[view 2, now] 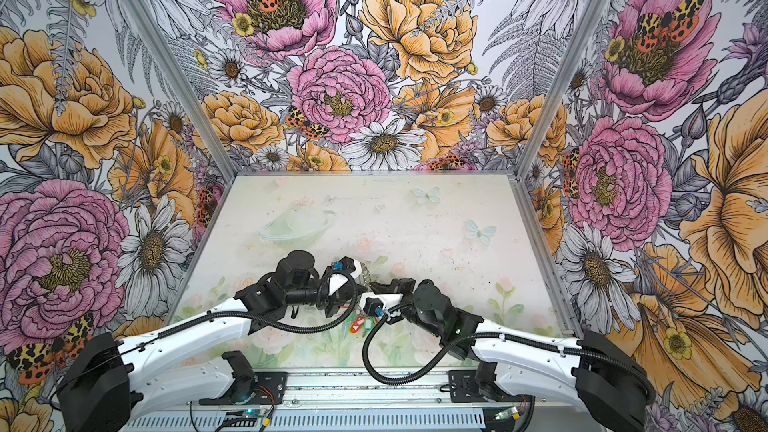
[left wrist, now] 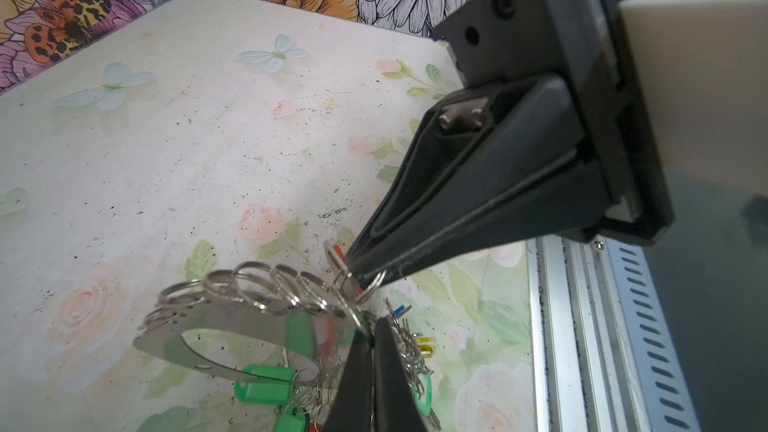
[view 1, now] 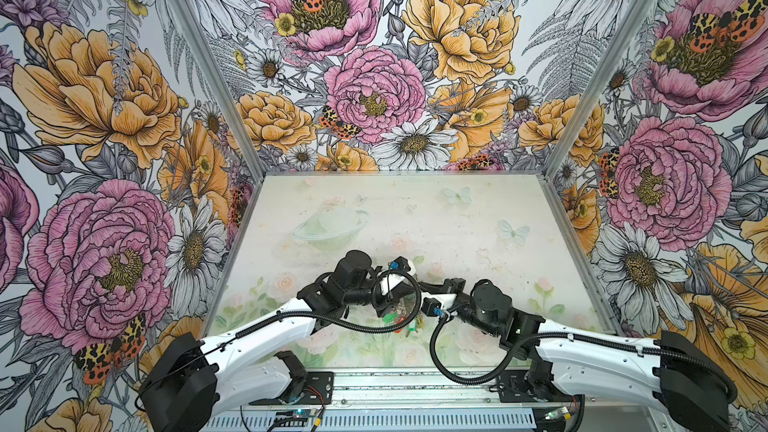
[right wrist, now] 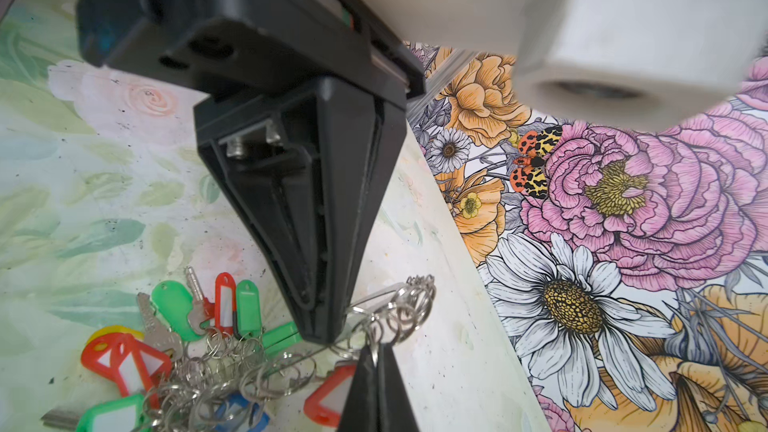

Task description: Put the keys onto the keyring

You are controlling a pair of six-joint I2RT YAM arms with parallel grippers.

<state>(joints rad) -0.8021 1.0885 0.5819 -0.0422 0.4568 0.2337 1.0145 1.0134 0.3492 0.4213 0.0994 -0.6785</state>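
Note:
The keyring point(left wrist: 232, 317) is a flat grey metal plate with an oval hole, held tilted above the table. A row of silver split rings point(left wrist: 266, 284) lines its edge. My left gripper point(left wrist: 371, 328) is shut on that edge among the rings. My right gripper point(right wrist: 377, 349) is shut on one thin split ring point(right wrist: 376, 328) right beside the left gripper point(right wrist: 324, 336). A red tag with a white window point(right wrist: 328, 401) sits against the right fingers; I cannot tell whether it hangs from the pinched ring. No dark key shows on it. In a top view both wrists meet over the bunch point(view 2: 357, 322).
Green tags point(left wrist: 262, 384), a yellow tag point(left wrist: 426, 344), a blue tag point(right wrist: 241, 409), another red tag point(right wrist: 124, 361) and silver keys point(right wrist: 160, 334) hang or lie under the plate. The metal front rail point(left wrist: 582, 326) is close by. Floral walls enclose the table on three sides.

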